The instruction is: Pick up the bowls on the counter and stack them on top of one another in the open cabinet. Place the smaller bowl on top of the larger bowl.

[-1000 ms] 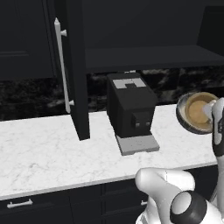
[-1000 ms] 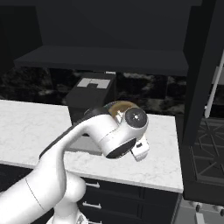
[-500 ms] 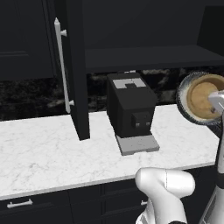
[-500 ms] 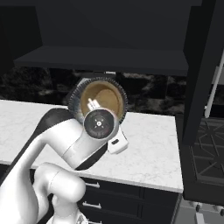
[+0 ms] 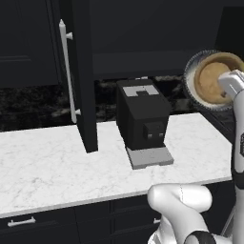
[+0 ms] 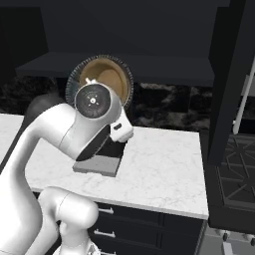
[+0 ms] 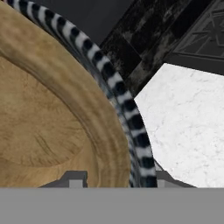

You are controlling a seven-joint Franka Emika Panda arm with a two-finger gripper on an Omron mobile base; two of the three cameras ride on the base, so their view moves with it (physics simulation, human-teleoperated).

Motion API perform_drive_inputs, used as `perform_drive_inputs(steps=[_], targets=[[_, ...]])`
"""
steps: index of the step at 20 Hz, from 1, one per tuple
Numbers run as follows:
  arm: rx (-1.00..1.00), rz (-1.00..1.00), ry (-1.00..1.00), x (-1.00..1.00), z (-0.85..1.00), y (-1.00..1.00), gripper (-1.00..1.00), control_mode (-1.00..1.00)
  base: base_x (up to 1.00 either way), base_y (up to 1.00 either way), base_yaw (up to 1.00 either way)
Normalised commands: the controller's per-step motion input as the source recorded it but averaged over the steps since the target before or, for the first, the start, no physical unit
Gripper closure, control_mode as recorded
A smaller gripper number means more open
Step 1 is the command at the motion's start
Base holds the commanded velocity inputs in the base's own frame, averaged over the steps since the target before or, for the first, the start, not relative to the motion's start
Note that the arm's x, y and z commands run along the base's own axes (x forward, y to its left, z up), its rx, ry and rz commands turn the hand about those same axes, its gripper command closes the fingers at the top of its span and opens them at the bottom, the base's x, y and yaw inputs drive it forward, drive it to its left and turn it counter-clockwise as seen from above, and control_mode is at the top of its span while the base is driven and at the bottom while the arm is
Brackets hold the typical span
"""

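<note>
The smaller bowl (image 5: 209, 81), tan and smooth inside, sits nested in the larger bowl (image 5: 190, 88), whose striped rim rings it. Both are tipped on edge, mouth toward the cameras, high above the counter (image 5: 47, 162). They hang to the right of the coffee machine, at about the height of the open cabinet's shelf (image 5: 143, 64). My gripper (image 5: 228, 88) is shut across their rims. In the hand view the smaller bowl (image 7: 43, 109) and the larger bowl's striped edge (image 7: 127, 113) lie between the tips of my gripper (image 7: 120, 181). In the right base view the bowls (image 6: 107, 74) show behind my hand.
A black coffee machine (image 5: 143, 119) stands on the counter under the shelf. The cabinet door (image 5: 81, 71) with its pale bar handle (image 5: 66, 71) hangs open on the left. In the right base view a stove (image 6: 239, 179) lies beyond the counter's right end.
The arm has lifted the nested bowls from just above the counter up to shelf height, and tipped their mouths more toward the cameras.
</note>
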Motion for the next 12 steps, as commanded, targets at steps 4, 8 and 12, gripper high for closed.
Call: perform_drive_inputs(steps=[4, 8, 12], targets=[[0.00, 0.00, 0.07, 1.00, 0.47, 0.23, 1.00, -1.00, 0.00, 0.00, 0.00], [0.00, 0.00, 0.07, 0.99, 0.63, 0.24, 1.00, -1.00, 0.00, 0.00, 0.00], [0.00, -0.01, 0.06, 0.92, 0.32, 0.14, 1.00, -1.00, 0.00, 0.00, 0.00]])
